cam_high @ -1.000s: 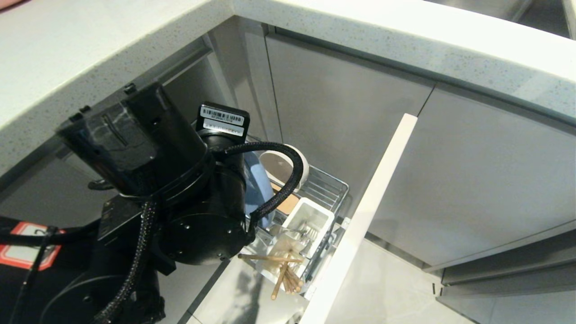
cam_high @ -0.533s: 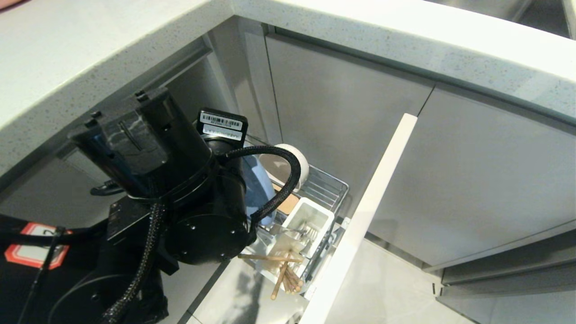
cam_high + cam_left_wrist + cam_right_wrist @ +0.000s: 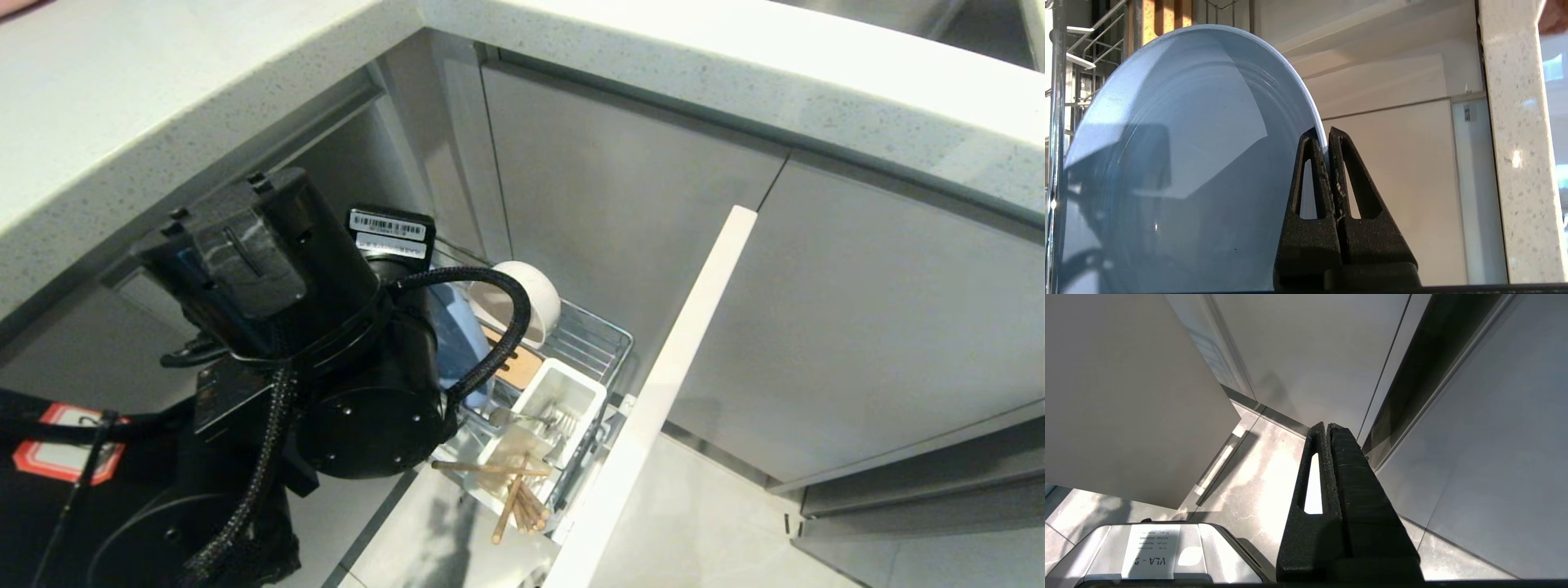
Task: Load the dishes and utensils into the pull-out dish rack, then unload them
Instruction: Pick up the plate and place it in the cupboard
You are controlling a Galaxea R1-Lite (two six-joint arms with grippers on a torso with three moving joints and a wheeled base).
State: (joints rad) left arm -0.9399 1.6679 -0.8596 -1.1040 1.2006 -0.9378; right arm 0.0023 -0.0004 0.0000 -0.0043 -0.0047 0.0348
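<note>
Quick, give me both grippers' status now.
Left gripper: jaws shut on the rim of the light-blue plate, which stands in the dish rack.
Right gripper: jaws shut, holding nothing, parked near the floor.

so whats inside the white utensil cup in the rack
Wooden chopsticks and silver cutlery sit in the white utensil cup. The cup's bottom is hidden.

The left gripper (image 3: 1327, 136) pinches the rim of the light-blue plate (image 3: 1180, 163), which stands on edge beside the chrome rack wires (image 3: 1057, 122).
</note>
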